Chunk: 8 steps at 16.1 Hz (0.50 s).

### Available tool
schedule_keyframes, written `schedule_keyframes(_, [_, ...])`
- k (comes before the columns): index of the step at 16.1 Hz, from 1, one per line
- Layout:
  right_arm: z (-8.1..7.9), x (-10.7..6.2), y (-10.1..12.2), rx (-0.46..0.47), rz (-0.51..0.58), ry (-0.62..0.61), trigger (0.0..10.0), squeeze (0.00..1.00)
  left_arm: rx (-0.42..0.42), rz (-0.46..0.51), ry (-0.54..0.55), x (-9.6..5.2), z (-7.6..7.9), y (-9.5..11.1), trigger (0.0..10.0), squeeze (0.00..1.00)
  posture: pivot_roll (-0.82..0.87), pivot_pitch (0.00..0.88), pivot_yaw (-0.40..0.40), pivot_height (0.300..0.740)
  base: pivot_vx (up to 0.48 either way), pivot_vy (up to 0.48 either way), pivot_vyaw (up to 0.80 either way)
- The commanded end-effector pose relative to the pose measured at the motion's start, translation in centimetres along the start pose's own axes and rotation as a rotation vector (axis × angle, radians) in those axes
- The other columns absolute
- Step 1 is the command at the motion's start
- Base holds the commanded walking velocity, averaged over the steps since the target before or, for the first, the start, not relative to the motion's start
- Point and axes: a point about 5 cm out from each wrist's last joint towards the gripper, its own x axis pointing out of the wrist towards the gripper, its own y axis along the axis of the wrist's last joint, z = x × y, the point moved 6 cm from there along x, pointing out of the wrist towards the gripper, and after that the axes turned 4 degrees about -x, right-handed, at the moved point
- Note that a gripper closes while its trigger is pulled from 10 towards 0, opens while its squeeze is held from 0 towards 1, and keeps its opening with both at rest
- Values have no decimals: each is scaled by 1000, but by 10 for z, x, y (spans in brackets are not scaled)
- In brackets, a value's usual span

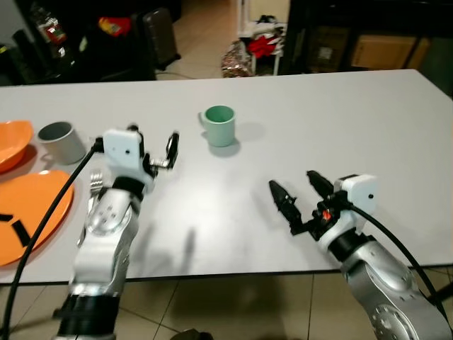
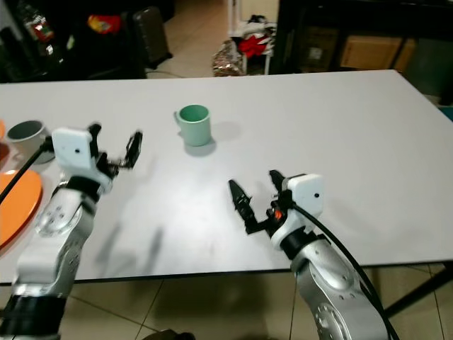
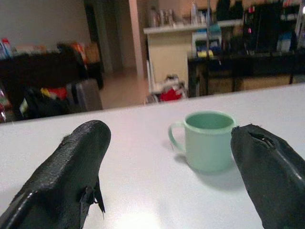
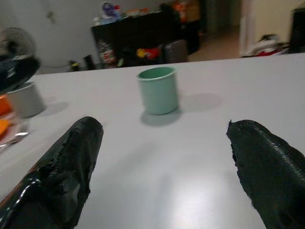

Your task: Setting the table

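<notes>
A pale green mug [image 1: 219, 125] stands upright near the middle of the white table [image 1: 354, 120], its handle toward my left. My left gripper [image 1: 153, 139] hovers open just left of the mug and a little nearer to me, holding nothing; the left wrist view has the mug [image 3: 207, 140] a short way ahead between the fingers [image 3: 71, 176]. My right gripper [image 1: 296, 188] is open and empty over the table's near right part, well short of the mug [image 4: 158, 89]. A grey cup [image 1: 60, 142], an orange plate [image 1: 32, 209] and an orange bowl [image 1: 10, 142] sit at the far left.
The table's front edge [image 1: 212, 273] runs just below both arms, with tiled floor beneath. Behind the table are dark furniture, a suitcase [image 1: 159, 35] and a pile of red and white items [image 1: 258, 46]. A small metal item [image 1: 95, 178] lies by the plate.
</notes>
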Motion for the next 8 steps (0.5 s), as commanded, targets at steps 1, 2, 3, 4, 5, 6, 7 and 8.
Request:
schedule_keyframes(1, [3, 1, 1, -13, 7, -26, 10000, 0, 2, -5, -3, -5, -2, 4, 10000, 1000, -89, 0, 107, 740, 0, 0, 0])
schedule_keyframes(2, [8, -1, -3, -37, 0, -65, 10000, 0, -5, -4, 9, -17, -5, 9, 10000, 839, -75, 0, 99, 740, 0, 0, 0])
schedule_keyframes(3, [13, -2, -5, -57, -5, -100, 10000, 0, 3, -6, 1, -23, -3, 10, 10000, 361, -67, 0, 93, 740, 0, 0, 800])
schedule_keyframes(4, [15, -3, -7, -55, -8, -125, 10000, 0, 17, -24, -3, -32, -3, 8, 10000, 133, -55, 0, 83, 740, 0, 0, 800])
schedule_keyframes(5, [15, -3, -8, -50, -8, -130, 10000, 0, 19, -32, -3, -34, -2, 7, 10000, 133, -55, 0, 83, 740, 0, 0, 800])
schedule_keyframes(6, [14, -1, -10, -58, -13, -119, 10000, 0, 27, -56, -1, -42, 0, 5, 10000, 39, -39, 0, 75, 740, 0, 0, 800])
schedule_keyframes(7, [11, 1, -12, -61, -14, -102, 10000, 0, 49, -90, -6, -51, 4, 3, 10000, 31, -30, 0, 67, 740, 0, 0, 800])
schedule_keyframes(8, [11, 2, -12, -58, -13, -100, 10000, 0, 58, -145, -16, -54, 9, -4, 10000, 12, -21, 0, 54, 740, 0, 0, 800])
